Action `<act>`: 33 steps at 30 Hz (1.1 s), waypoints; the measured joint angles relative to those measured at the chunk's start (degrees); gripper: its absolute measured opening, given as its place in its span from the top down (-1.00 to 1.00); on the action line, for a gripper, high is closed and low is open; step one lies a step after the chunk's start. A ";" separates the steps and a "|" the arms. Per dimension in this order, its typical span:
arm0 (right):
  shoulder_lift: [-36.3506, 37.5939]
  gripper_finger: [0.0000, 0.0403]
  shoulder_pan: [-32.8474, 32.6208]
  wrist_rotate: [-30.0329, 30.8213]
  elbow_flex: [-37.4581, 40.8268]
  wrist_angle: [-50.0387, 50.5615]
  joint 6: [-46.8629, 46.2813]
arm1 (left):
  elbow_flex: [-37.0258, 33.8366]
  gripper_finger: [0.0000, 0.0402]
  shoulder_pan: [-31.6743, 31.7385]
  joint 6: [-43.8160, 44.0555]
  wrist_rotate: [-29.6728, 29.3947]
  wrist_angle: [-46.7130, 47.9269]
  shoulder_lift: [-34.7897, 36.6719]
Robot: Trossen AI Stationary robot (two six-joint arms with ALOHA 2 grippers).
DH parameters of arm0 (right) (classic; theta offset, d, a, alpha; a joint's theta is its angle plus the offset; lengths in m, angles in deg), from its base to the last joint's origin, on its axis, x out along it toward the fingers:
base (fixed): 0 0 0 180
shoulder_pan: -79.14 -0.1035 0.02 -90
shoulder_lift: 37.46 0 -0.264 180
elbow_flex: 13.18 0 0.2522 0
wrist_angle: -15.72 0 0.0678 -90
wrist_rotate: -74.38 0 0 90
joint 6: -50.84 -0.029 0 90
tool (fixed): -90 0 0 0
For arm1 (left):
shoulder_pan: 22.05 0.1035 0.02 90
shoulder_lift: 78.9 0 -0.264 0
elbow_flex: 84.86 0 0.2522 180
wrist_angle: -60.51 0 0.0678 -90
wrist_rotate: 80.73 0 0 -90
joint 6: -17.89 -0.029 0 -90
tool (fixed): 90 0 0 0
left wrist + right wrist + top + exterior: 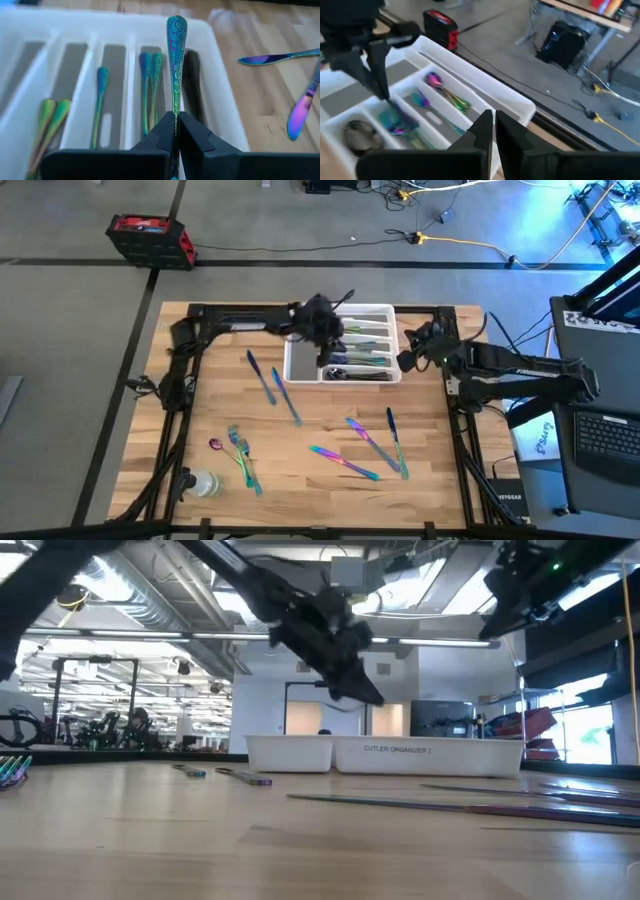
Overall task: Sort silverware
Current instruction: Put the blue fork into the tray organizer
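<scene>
My left gripper is over the white compartmented tray at the table's far middle. It is shut on one teal-green piece of silverware. Several iridescent pieces lie in the tray's compartments. More lie flat on the table: two knives, forks and a spoon near the left, and several pieces near the right. My right gripper is shut and empty just right of the tray, and it also shows in the right wrist view. My left gripper pinches the piece's slim shaft between its two fingers. The patterned handle end sticks out past the fingertips, in line with them. The fingers slant down from the table's left over the tray. The piece's other end is hidden behind the fingers.
A clear plastic bottle lies near the table's front left corner. The tray's walls are below the left gripper. A monitor and a keyboard are off the table's right edge.
</scene>
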 joint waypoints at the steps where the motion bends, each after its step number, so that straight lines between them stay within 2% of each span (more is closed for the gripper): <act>1: 0.00 0.97 2.11 -1.42 0.00 -0.43 0.37 | 2.36 1.00 0.07 0.12 0.23 1.58 -1.74; 6: 0.00 0.97 9.98 -8.29 0.00 -1.28 0.84 | 9.73 1.00 -0.85 4.42 0.62 3.93 -6.67; 14: 0.00 0.97 15.99 -11.66 0.00 -1.25 2.17 | 11.25 1.00 -1.91 9.77 -3.50 4.99 -9.11; 33: -1.51 0.97 16.91 -13.13 0.00 -1.81 4.47 | 11.25 1.00 -2.42 5.62 -8.07 5.56 -11.56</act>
